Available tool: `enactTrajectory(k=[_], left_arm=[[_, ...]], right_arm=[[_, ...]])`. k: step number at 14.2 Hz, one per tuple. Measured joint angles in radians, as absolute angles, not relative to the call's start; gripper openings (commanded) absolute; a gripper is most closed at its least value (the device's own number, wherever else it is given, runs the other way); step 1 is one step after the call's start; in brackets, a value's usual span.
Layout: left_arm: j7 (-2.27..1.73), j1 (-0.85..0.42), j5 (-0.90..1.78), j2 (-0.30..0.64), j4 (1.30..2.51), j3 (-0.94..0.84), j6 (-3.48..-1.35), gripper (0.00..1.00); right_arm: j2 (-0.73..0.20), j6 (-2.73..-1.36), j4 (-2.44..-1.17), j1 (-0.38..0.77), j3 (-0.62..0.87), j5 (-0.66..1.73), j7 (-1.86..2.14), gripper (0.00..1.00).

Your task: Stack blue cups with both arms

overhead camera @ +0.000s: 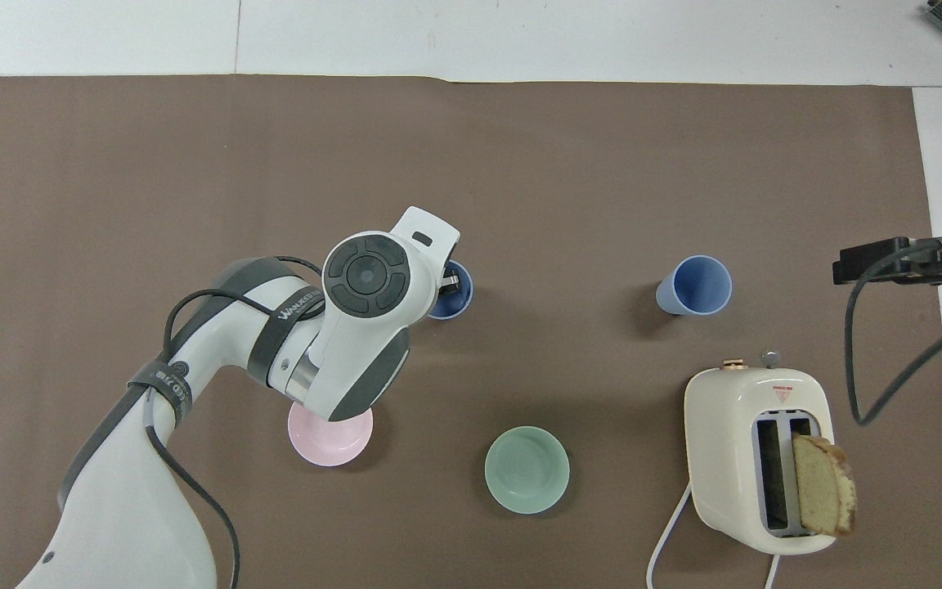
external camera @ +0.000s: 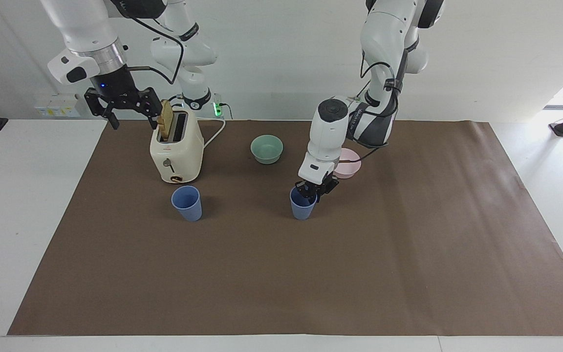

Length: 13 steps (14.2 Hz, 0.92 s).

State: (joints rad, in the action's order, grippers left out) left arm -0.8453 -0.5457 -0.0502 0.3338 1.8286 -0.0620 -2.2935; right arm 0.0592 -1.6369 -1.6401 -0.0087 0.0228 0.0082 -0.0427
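One blue cup (external camera: 303, 206) is being let go at its rim by my left gripper (external camera: 312, 190), one finger inside it and one outside. It is upright and low at the middle of the brown mat; I cannot tell whether it touches. In the overhead view this cup (overhead camera: 456, 301) shows partly under the left gripper (overhead camera: 448, 283). The other blue cup (external camera: 187, 203) stands upright by itself just farther from the robots than the toaster, and shows in the overhead view too (overhead camera: 696, 286). My right gripper (external camera: 124, 105) is open and empty, raised over the mat's edge beside the toaster.
A cream toaster (external camera: 176, 149) with a bread slice (external camera: 166, 120) sticking up stands toward the right arm's end. A mint-green bowl (external camera: 267, 148) and a pink bowl (external camera: 347, 164) sit nearer the robots than the cups. The left arm's elbow is over the pink bowl (overhead camera: 328, 438).
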Motion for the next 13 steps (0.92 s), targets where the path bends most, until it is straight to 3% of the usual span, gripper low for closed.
enactTrajectory(k=[4,7,13], left_arm=[[-0.82,-0.508,-0.057,0.297,1.779,-0.043,-2.238,1.0],[-0.698,-0.444,-0.059,0.236,1.762,-0.039,-2.161,1.0],[-0.376,-0.258,-0.055,0.09,1.761,-0.036,-1.982,1.0]], right_arm=[[0.04,-1.785,-1.776,-0.016,0.021,0.01,-0.043,1.0],[-0.035,-1.895,-1.841,-0.017,0.021,0.011,-0.043,1.0],[-0.187,-2.061,-1.868,-0.016,0.022,0.012,-0.051,1.0]])
